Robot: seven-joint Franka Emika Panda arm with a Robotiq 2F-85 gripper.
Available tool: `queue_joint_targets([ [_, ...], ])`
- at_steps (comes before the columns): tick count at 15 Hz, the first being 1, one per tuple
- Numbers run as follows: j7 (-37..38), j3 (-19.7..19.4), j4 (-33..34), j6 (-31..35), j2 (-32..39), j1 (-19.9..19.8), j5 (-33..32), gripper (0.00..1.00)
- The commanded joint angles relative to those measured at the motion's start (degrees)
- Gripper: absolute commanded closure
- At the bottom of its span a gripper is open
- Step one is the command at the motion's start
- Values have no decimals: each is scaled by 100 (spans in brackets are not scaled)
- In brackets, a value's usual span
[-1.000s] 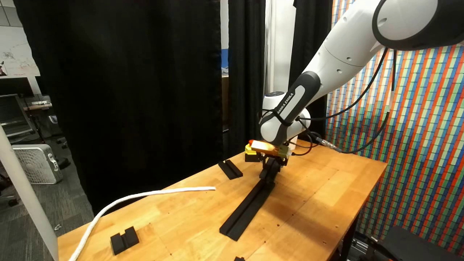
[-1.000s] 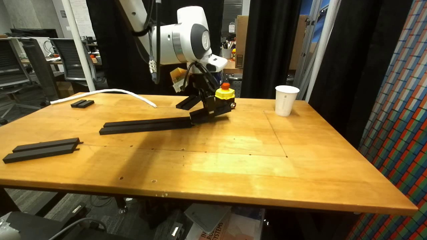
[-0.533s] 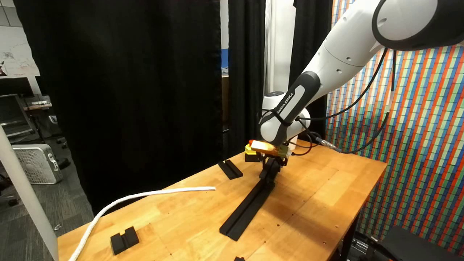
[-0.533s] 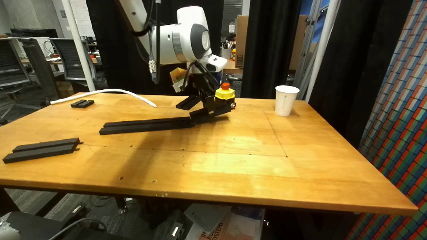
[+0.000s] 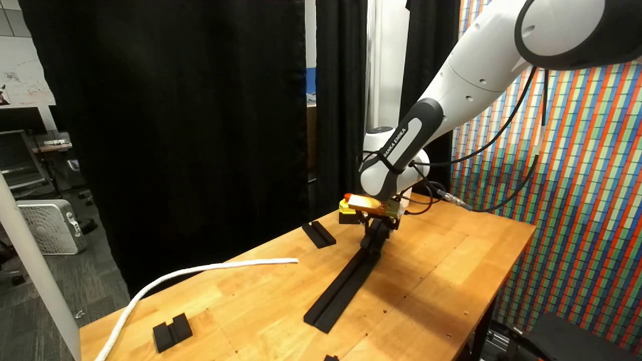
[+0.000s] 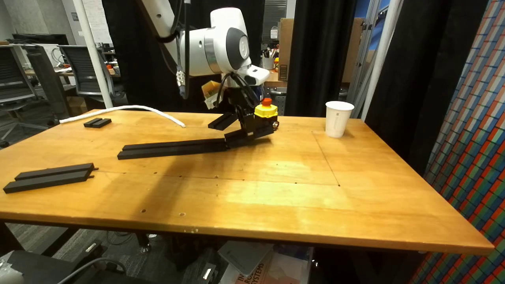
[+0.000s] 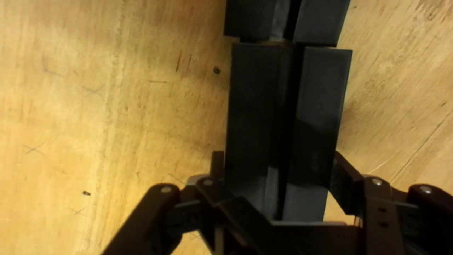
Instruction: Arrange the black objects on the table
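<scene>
The grooved black block is in the gripper, fingers snug against its two long sides with only the block between them, over the table at the end of the long black bar. In an exterior view, bare wood spreads from there to the near edge; the far side is tighter — a short black piece just behind the gripper, and a yellow box with a red button near the block's raised end. The block's long axis nearly carries on the line of the long black bar, groove toward groove, and it tilts, lower at the bar. Farther out lie a pegged black bar, its prongs pointing inward, and a small black block near a white rope; a white cup stands upright, well apart at the opposite side. Whether block and long bar touch, I cannot tell. The wrist view loses one end of the block behind the gripper, and in an exterior view the pegged black bar is cut to a sliver at the bottom border.
</scene>
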Motion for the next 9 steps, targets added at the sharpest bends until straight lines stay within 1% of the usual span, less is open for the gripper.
queue_joint_targets([
  [1,-3,-28,47,-123,-58,12,-48,54],
  [9,-18,8,-5,-150,-52,-21,6,54],
])
